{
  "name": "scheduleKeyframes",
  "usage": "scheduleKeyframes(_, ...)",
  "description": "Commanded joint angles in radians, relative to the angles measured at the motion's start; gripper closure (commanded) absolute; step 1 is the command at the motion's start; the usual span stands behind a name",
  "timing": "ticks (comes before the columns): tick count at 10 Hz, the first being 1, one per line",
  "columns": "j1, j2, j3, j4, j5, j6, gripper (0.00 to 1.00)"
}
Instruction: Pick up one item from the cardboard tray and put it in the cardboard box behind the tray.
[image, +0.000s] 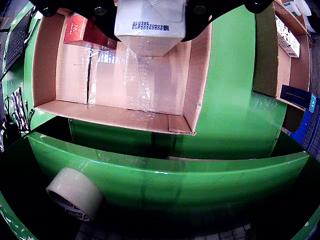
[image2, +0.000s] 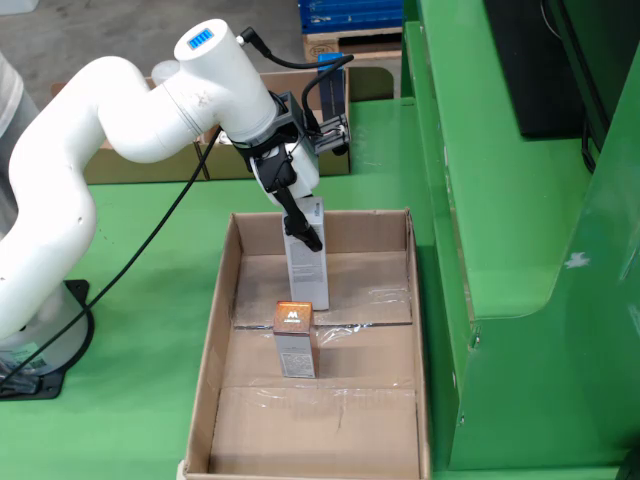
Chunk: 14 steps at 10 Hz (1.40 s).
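tape roll (image: 75, 194) nearest, claw (image2: 303, 225) clamping white carton (image2: 306, 268) mid-tray (image2: 222, 310), clear of walls

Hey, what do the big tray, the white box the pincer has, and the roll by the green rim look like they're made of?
Tray: brown corrugated cardboard, matte, with glossy clear tape over its seams. White box in the pincer: likely thin printed paperboard, smooth, with dark lettering. Roll: probably adhesive tape, off-white, slightly shiny, with a printed core.

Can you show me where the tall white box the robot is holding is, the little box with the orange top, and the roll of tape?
Tall white carton (image2: 305, 270): fixed view, its front face.
Small orange-topped box (image2: 296, 340): fixed view, its front.
White tape roll (image: 75, 194): gripper view, its outer side.
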<state>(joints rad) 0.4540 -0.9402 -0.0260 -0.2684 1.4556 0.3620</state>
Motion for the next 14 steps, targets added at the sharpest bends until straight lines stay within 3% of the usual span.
scheduleKeyframes(1,-0.003,0.028,0.026,0.012,-0.003,-0.005,1.00)
scheduleKeyframes(14,0.010,0.065,0.026,0.010,0.006,-0.017,1.00)
